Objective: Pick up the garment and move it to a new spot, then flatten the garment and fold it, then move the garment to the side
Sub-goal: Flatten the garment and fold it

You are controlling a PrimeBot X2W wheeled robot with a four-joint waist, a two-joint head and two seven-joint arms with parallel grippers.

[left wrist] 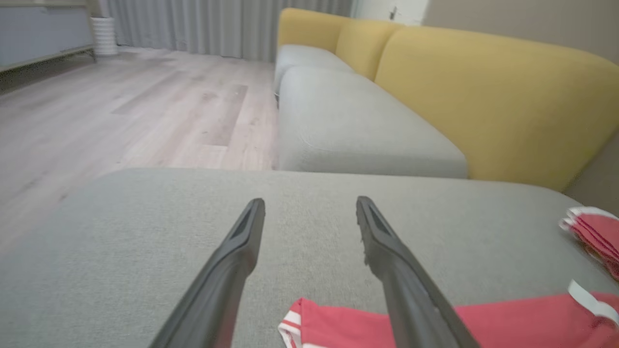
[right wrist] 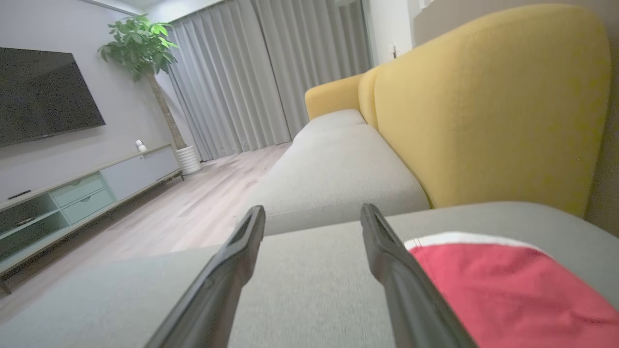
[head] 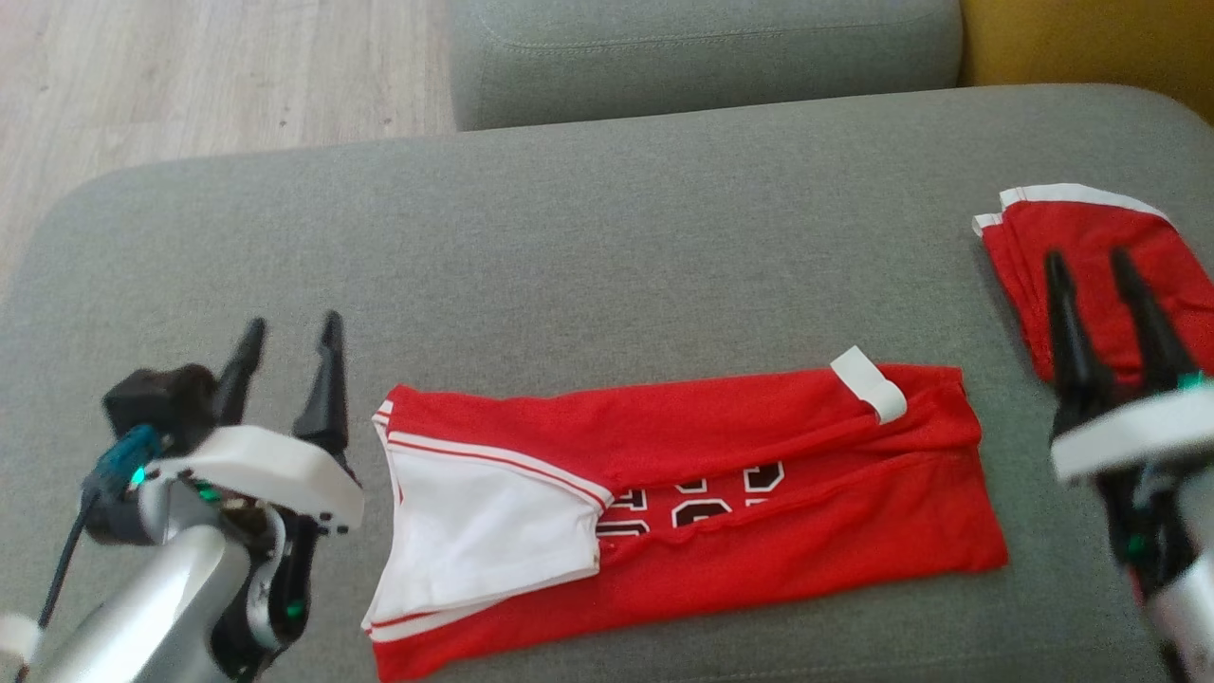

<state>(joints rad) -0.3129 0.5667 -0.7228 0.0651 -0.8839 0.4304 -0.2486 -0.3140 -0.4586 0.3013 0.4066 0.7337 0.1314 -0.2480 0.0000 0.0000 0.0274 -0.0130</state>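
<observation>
A red garment (head: 759,512) with white trim and dark numbers lies folded into a long band on the grey cushion (head: 588,247); its white inner panel faces up at the left end. Its top edge shows red in the left wrist view (left wrist: 508,321). My left gripper (head: 289,332) hovers open just left of the garment's left end, nothing between its fingers (left wrist: 242,246). My right gripper (head: 1091,261) stands open to the right of the garment, in front of a second folded red piece (head: 1091,256), and holds nothing.
The second red folded piece with white trim (right wrist: 508,290) lies at the cushion's right edge. A further grey seat (head: 702,57) and yellow backrest (right wrist: 483,106) stand behind. Wooden floor (head: 190,76) lies beyond the cushion's far left edge.
</observation>
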